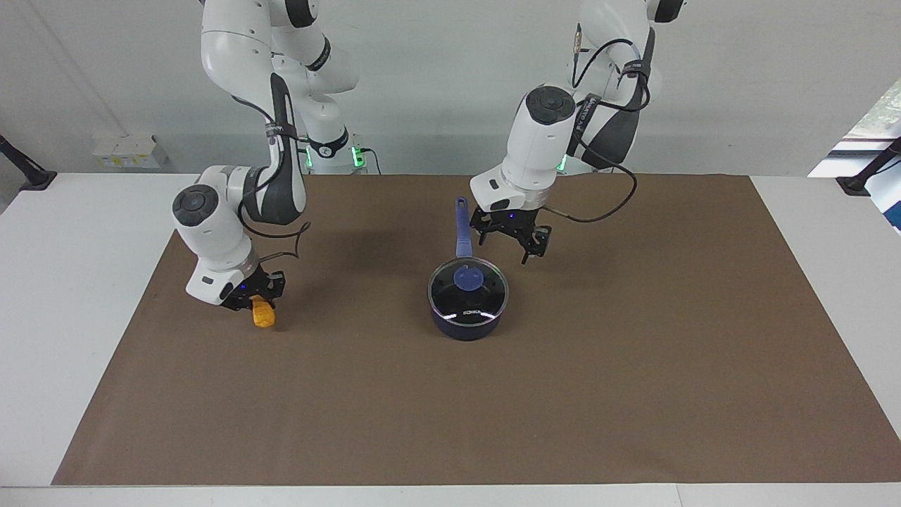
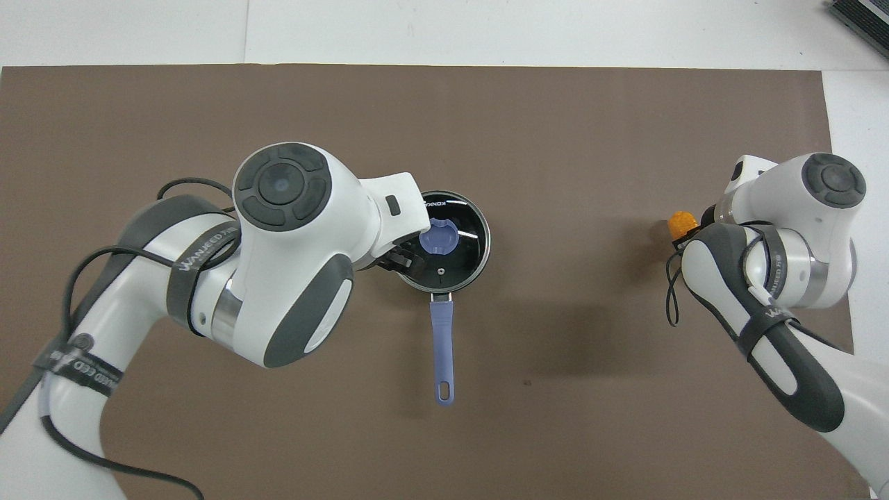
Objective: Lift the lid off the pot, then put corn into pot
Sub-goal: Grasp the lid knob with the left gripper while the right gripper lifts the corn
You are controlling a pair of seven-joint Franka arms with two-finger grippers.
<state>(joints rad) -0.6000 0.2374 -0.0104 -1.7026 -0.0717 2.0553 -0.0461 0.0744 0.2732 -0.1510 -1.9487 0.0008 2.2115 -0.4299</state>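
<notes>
The pot [image 1: 467, 325] stands mid-mat with the lid [image 1: 486, 299] on it, blue knob [image 1: 468, 278] at the centre. Its handle [image 1: 462, 229] points toward the robots. The pot's lid [image 2: 462, 239] and handle [image 2: 442, 340] also show in the overhead view. My left gripper [image 1: 512, 246] is open and hangs in the air beside the handle, just toward the left arm's end of the pot. My right gripper [image 1: 259, 301] is shut on the corn [image 1: 264, 315], which stands upright at or just above the mat toward the right arm's end. The corn [image 2: 681, 223] peeks out past the right wrist in the overhead view.
A brown mat [image 1: 633, 352] covers most of the white table [image 1: 63, 282]. Small white boxes [image 1: 127, 151] sit by the wall past the right arm. Black clamp stands [image 1: 28, 172] are fixed at both table ends.
</notes>
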